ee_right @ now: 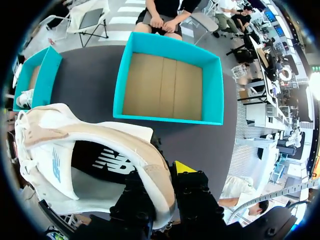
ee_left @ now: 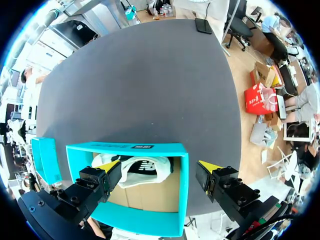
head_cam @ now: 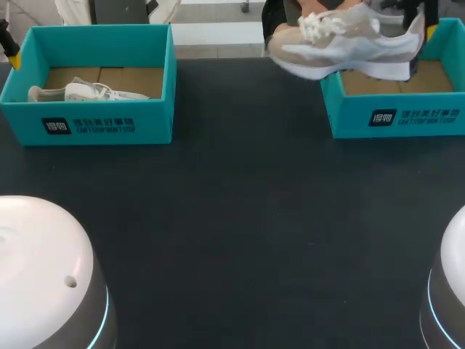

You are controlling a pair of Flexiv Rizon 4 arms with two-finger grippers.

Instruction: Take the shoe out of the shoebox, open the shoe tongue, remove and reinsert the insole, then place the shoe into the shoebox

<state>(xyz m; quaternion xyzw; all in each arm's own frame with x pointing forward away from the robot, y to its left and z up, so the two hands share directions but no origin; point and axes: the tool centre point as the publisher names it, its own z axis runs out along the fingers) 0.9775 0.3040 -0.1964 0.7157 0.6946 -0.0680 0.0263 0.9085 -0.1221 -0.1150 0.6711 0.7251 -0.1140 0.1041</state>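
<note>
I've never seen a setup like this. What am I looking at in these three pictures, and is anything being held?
This is a robot with two arms working at a dark table. The head view looks down on the table from above and behind the robot. The two round pictures come from a camera on each wrist, looking out along that arm's two yellow-tipped fingers. Two teal shoeboxes stand on the table. The left shoebox has a white sneaker lying inside, and the left gripper hangs open above it, holding nothing. The right gripper is shut on the heel of a beige-and-white sneaker, held in the air near the right shoebox, which is empty.
</note>
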